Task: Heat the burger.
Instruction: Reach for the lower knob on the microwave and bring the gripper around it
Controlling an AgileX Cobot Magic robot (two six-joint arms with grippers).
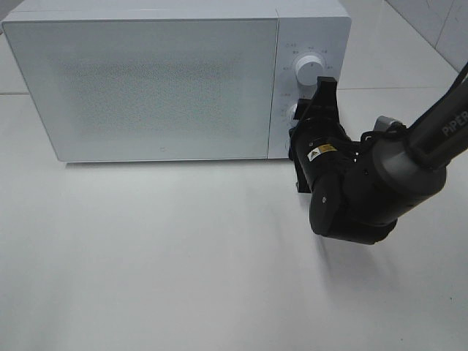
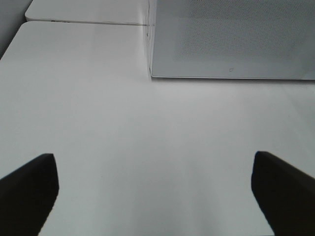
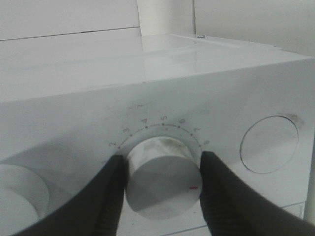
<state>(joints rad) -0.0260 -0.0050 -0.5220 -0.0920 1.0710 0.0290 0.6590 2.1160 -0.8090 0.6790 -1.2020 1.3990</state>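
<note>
step: timer setting | right gripper [image 3: 162, 164] clasps timer knob [image 3: 162, 191] between its fingers [image 3: 108, 196] (microwave door [image 1: 146, 80] shut) | left gripper [image 2: 153, 167] wide, empty | next: probably twist knob without slipping

Table [image 1: 183, 278] before the microwave [image 1: 146, 80] lies open (right gripper [image 3: 161, 158] crowds one knob [image 3: 165, 191]).

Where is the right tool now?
Right side of the exterior high view: the black right tool grips the lower round dial on the white microwave.
</note>
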